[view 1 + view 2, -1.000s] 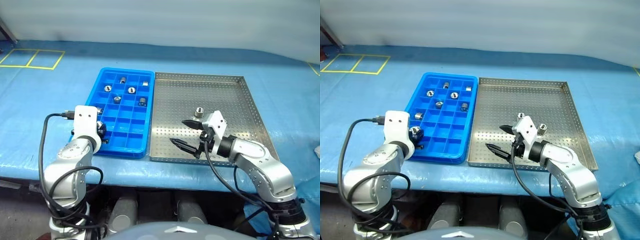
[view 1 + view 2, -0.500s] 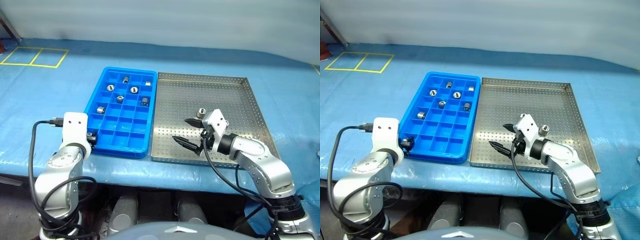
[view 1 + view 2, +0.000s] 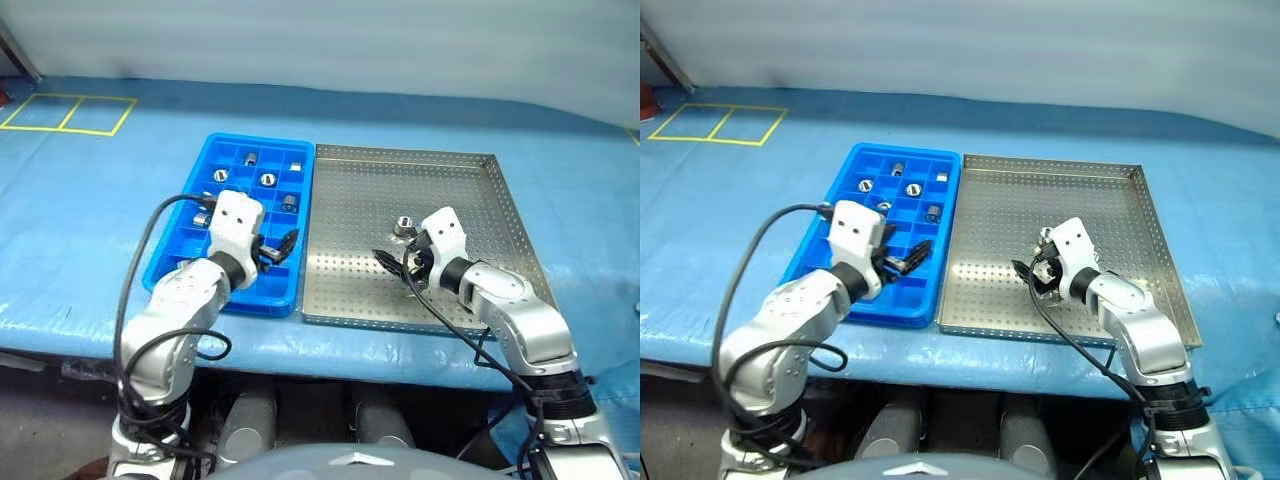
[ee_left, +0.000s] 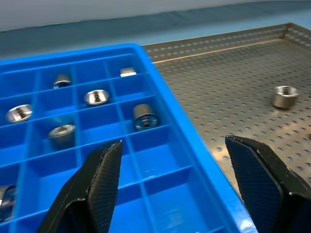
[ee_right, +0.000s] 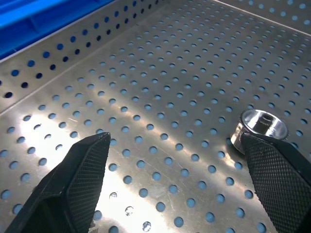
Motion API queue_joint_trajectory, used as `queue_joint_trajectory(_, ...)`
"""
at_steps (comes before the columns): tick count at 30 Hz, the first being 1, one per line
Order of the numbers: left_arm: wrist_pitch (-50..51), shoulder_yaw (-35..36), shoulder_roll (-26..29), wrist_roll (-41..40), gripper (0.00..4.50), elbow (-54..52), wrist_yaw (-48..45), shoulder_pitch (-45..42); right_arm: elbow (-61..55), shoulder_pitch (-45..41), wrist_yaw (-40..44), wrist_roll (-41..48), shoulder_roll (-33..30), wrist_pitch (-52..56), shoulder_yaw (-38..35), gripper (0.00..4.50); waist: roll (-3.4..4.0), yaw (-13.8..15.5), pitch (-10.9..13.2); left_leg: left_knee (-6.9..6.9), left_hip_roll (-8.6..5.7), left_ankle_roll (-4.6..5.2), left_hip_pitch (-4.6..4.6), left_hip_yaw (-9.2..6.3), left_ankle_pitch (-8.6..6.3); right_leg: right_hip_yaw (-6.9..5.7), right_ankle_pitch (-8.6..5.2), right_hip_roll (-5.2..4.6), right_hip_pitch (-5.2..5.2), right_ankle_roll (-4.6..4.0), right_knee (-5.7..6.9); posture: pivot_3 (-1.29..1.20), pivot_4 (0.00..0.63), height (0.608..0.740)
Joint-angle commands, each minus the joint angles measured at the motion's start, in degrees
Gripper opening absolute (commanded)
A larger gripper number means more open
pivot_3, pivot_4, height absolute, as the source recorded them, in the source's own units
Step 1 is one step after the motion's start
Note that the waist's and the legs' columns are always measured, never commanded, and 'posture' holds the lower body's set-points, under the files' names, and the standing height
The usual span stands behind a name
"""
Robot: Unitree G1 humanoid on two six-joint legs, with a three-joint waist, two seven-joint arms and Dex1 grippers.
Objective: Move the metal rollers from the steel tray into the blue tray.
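From the head camera, one metal roller [image 3: 403,226] is left on the steel tray [image 3: 470,190], near the tray's middle. The right gripper [image 3: 396,262] hangs just beside it, and the roller lies at about one o'clock from the fingertips. The left gripper [image 3: 279,246] hovers over the blue tray [image 3: 200,170], well apart from that roller, so the right arm is plainly the nearer one. Several rollers already sit in the blue tray's far compartments.

In the left wrist view, the left gripper's black fingers [image 4: 99,187] stand spread and empty above the blue tray's near compartments. The lone roller [image 4: 284,96] shows far off on the perforated floor.

In the right wrist view, the right gripper's fingers [image 5: 80,174] are spread wide with nothing between them. The roller [image 5: 260,127] stands upright, hollow end up, touching or just beside one fingertip rather than centred in the gap. My judgement: the gripper must shift sideways towards it before closing.
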Motion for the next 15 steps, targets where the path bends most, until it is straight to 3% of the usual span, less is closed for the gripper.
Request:
queue_joint_trajectory(1,-8.5,-2.7,-1.8,-0.5,3.67,9.1,-1.7,-6.2,-2.7,-0.3,-1.0,0.5,0.4,0.5,-2.6,4.50,0.00,0.0,0.0,0.02,-0.01,0.00,-0.01,0.00,0.00,0.00,0.00,0.00,0.00,0.00,0.02,0.13,0.150,0.740)
queue_joint_trajectory(9,-28.6,-12.9,-7.5,5.0,3.67,44.2,-6.7,-21.7,-11.1,5.2,1.5,1.6,-2.3,2.2,-3.7,4.50,0.02,-0.6,0.0,0.14,-0.10,0.05,-0.11,0.03,-0.03,0.09,0.02,-0.01,0.05,0.06,-0.12,0.00,0.150,0.740)
queue_joint_trajectory(15,-39.6,-14.4,-13.4,7.1,3.67,66.6,-10.0,-30.9,-19.2,12.2,0.5,2.5,-2.9,3.1,-7.5,4.50,0.02,-3.3,0.0,0.05,-0.10,0.07,-0.17,0.08,-0.04,0.15,-0.01,-0.01,-0.06,0.11,-0.10,-0.12,0.150,0.740)
